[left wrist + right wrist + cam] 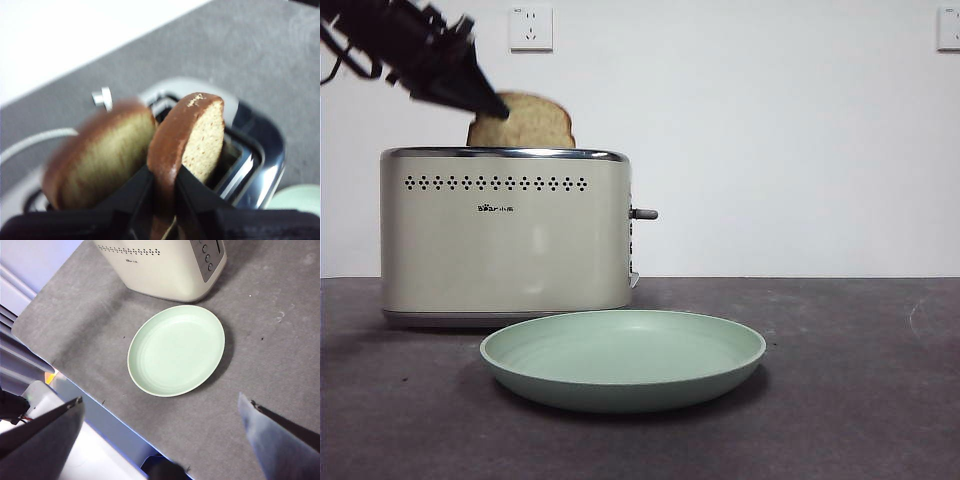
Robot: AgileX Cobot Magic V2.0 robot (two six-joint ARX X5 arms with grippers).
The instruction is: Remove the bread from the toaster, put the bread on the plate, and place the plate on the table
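Observation:
The cream toaster (505, 235) stands at the back left of the table (850, 380), with two slices in its slots. In the left wrist view my left gripper (165, 175) is shut on the brown crust edge of the light tan bread (202, 135). A darker, blurred slice (100, 160) stands beside it. From the front, the left gripper (488, 102) reaches in from the upper left onto a slice (530, 123) that sticks up above the chrome rim. The pale green plate (623, 358) lies with nothing on it before the toaster. My right gripper (162, 402) hangs open high off to the side of the plate (176, 350).
The grey lever (644, 213) juts from the toaster's right side. Two wall sockets (531, 27) sit on the white wall behind. In the right wrist view the table's near edge (75, 385) runs close to the plate, with light-coloured gear beyond it.

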